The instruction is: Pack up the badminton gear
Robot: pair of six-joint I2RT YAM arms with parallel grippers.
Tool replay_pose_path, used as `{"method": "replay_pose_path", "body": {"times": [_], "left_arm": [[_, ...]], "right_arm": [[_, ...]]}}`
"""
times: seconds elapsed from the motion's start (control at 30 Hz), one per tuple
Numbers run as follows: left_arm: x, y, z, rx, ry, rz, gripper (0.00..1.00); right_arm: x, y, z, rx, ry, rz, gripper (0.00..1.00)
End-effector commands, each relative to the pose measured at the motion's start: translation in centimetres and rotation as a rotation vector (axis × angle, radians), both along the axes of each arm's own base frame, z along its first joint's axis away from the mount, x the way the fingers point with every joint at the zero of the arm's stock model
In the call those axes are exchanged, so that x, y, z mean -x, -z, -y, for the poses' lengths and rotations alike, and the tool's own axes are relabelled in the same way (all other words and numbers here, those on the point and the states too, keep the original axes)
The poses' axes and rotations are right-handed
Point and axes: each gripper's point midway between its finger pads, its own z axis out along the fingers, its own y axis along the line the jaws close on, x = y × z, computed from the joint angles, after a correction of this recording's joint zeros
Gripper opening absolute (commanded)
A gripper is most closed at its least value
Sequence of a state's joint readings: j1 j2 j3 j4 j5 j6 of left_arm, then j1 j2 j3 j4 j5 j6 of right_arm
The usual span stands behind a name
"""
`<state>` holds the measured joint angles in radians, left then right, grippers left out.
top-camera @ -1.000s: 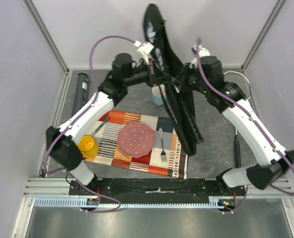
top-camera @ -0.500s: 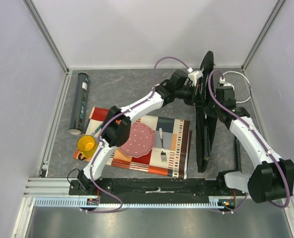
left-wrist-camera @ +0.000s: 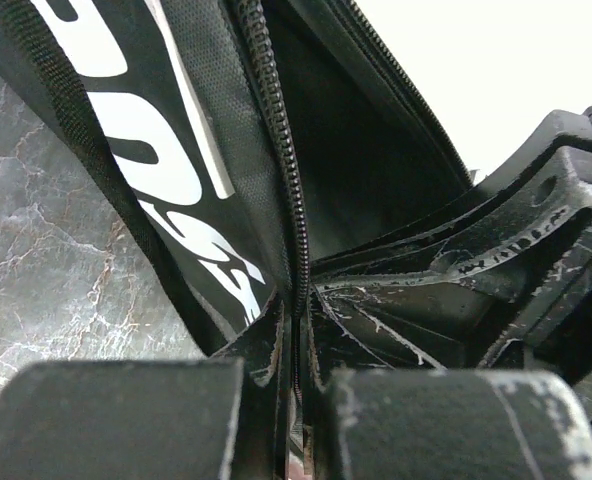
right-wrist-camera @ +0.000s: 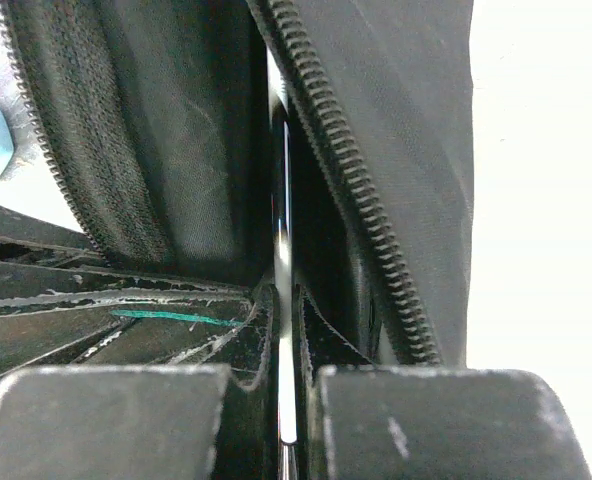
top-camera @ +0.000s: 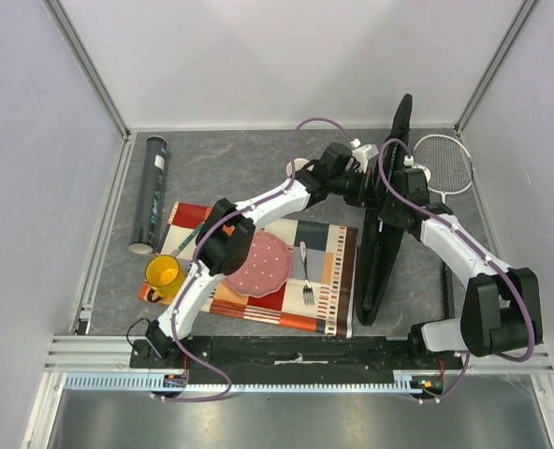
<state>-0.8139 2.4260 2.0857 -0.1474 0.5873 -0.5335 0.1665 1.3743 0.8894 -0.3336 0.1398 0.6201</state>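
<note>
Top external: one long black racket bag (top-camera: 380, 262) stood held unzipped between left end effector (left-wrist-camera: 296, 330) and right end effector (right-wrist-camera: 284, 320); one thin-framed racket (top-camera: 443, 164) lay beside.

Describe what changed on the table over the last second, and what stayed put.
The bag, first held high at the back middle, swung right and down. It now stands on edge left of the racket. The left gripper and right gripper went with it, keeping hold. The tube, mug, plate and fork stayed put.

overhead view looks down; both wrist views sit close against the bag (top-camera: 375, 276).
</note>
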Motion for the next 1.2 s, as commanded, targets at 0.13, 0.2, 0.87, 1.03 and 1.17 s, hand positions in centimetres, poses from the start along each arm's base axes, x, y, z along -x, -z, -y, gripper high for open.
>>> {"method": "replay_pose_path", "body": {"times": [0.13, 0.2, 0.87, 1.03, 1.17], "left_arm": [[2.7, -5.5, -0.6, 0.088, 0.078, -0.006, 0.02], [2.5, -6.3, -0.9, 0.097, 0.072, 0.002, 0.02], [0.6, -4.6, -1.3, 0.092, 0.014, -0.051, 0.02], [-0.4, -3.2, -1.8, 0.092, -0.005, -0.091, 0.02], [-0.6, -3.8, -2.0, 0.114, -0.004, -0.097, 0.02]], "right_arm": [[-2.1, 1.7, 1.7, 0.149, -0.04, 0.1, 0.0], [-1.4, 3.6, 1.7, 0.149, -0.044, 0.068, 0.0], [5.1, -15.6, 6.3, 0.154, 0.082, 0.202, 0.86], [4.1, -17.1, 5.2, 0.058, 0.015, 0.269, 0.98], [4.5, -13.0, 12.9, 0.24, 0.271, 0.111, 0.98]]}}
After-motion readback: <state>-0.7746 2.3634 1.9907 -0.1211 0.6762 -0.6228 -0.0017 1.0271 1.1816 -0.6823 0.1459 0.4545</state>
